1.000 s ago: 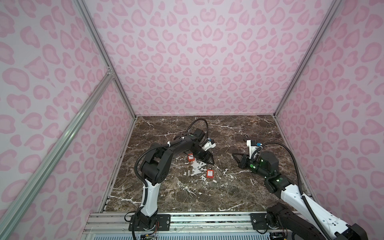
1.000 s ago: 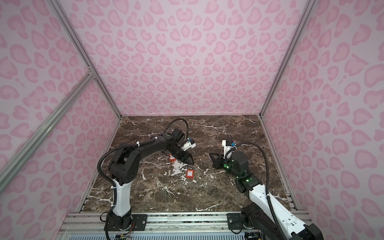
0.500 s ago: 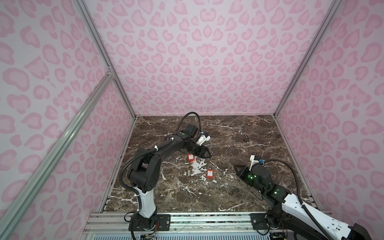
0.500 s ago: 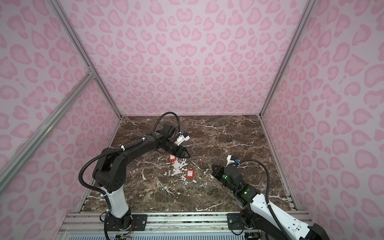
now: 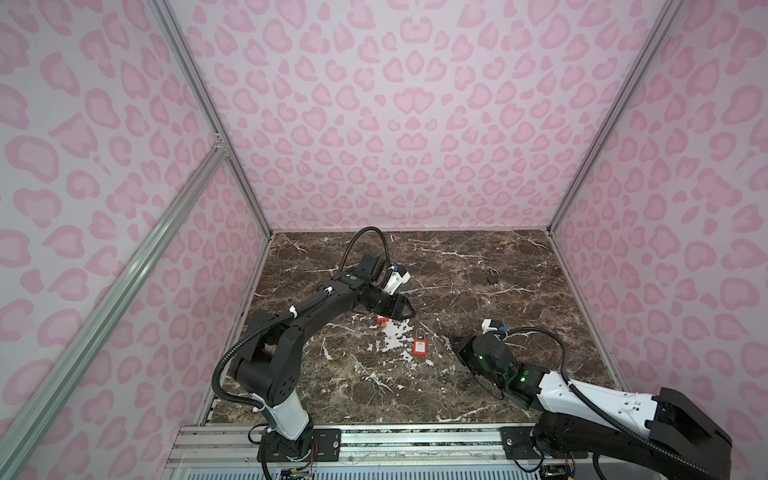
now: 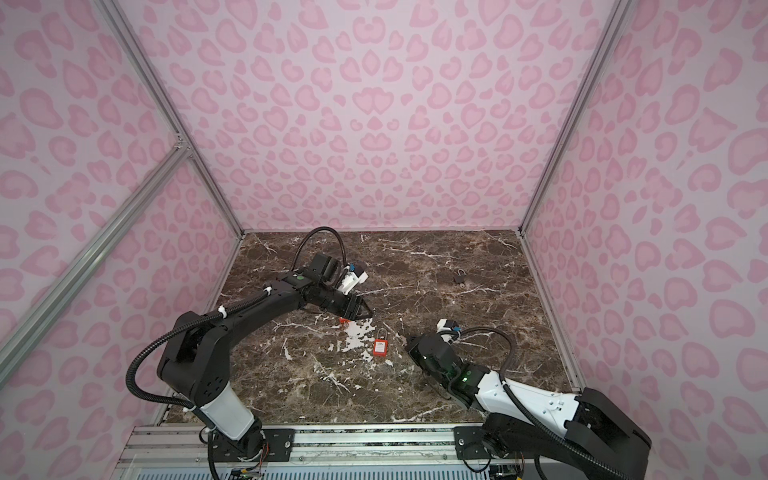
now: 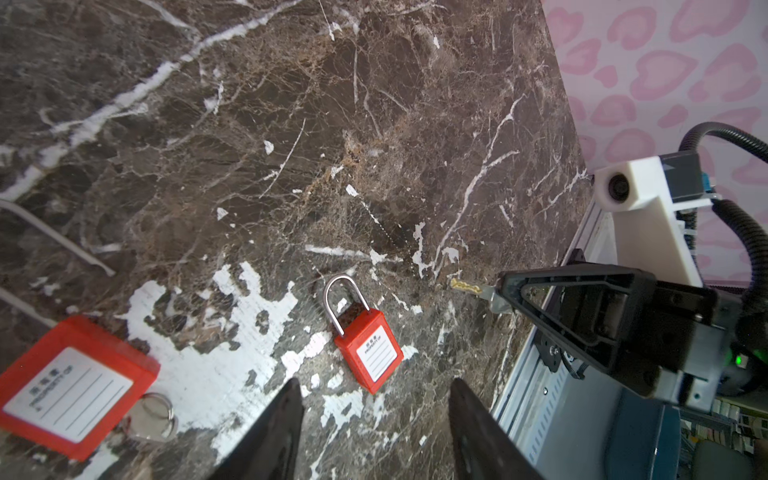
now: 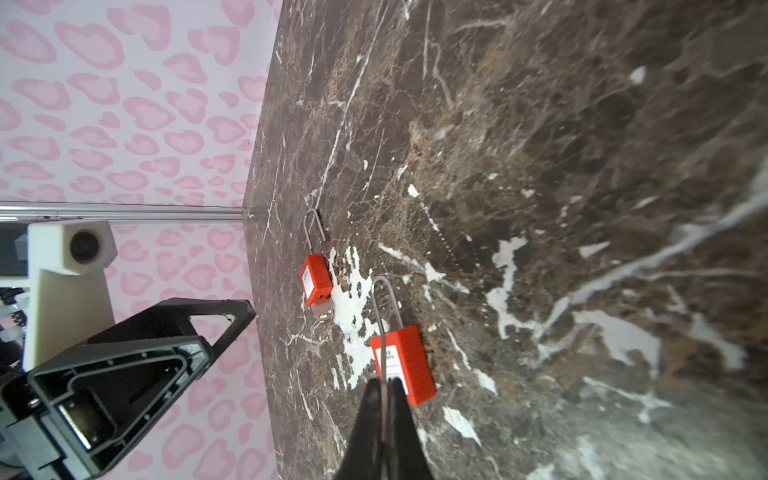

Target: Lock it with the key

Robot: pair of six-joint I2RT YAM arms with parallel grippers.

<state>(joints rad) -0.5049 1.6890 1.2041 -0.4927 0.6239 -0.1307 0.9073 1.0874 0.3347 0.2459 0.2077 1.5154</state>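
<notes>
The key [image 7: 462, 286], clenched in the right hand [image 7: 503, 291], should be aligned squarely with the red padlock [image 7: 368, 351] just ahead. The left hand [image 7: 374, 384] is released.

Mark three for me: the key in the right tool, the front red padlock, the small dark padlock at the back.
key [image 7: 461, 285], left wrist view, on the brass blade.
front red padlock [image 7: 376, 358], left wrist view, on the white label.
small dark padlock [image 5: 492, 278], in a top view, on the body.
</notes>
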